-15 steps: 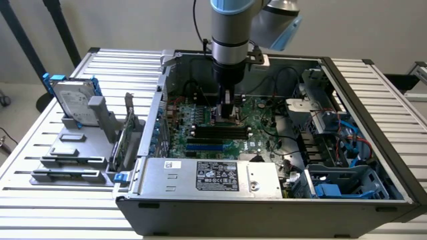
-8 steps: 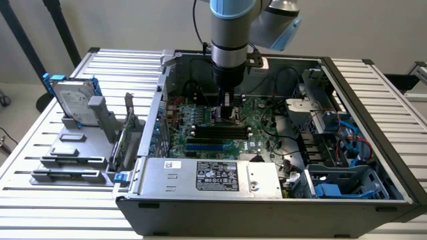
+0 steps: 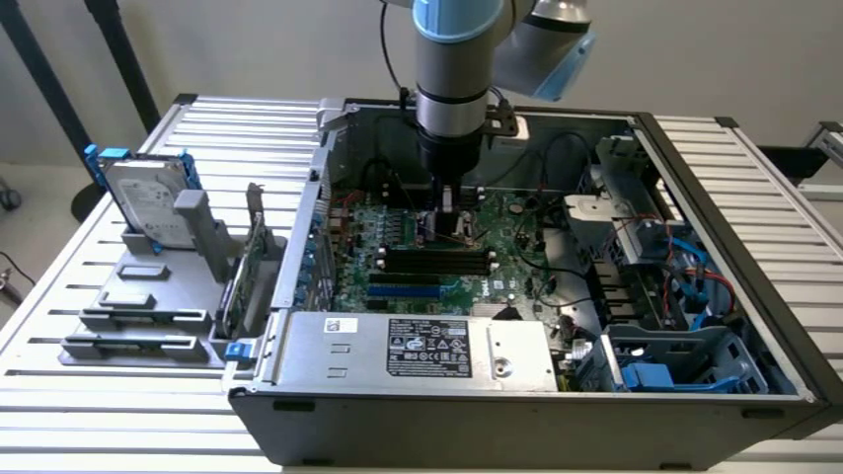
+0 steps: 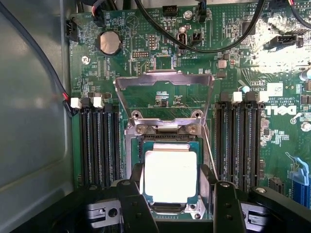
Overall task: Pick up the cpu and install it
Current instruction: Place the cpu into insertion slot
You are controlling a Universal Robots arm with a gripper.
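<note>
The cpu point(image 4: 170, 175), a small square chip with a dull silver top, lies flat in the black-framed socket point(image 4: 167, 208) on the green motherboard point(image 4: 146, 48). My gripper point(image 4: 171, 182) is low over it, open, one dark finger point(image 4: 137, 174) close beside each of two opposite edges of the chip. The socket's metal load plate point(image 4: 165, 79) stands swung up beyond the chip. In the exterior view the arm reaches straight down into the open computer case point(image 3: 527, 415), with the gripper point(image 3: 444, 225) at the middle of the board.
Memory slots point(image 4: 97, 141) run along both sides of the socket, and black cables point(image 4: 204, 46) cross the board beyond it. A silver hard drive in a blue frame point(image 3: 145, 197) stands on a grey rack at the exterior view's left. The power supply point(image 3: 421, 346) fills the left part of the case's near edge.
</note>
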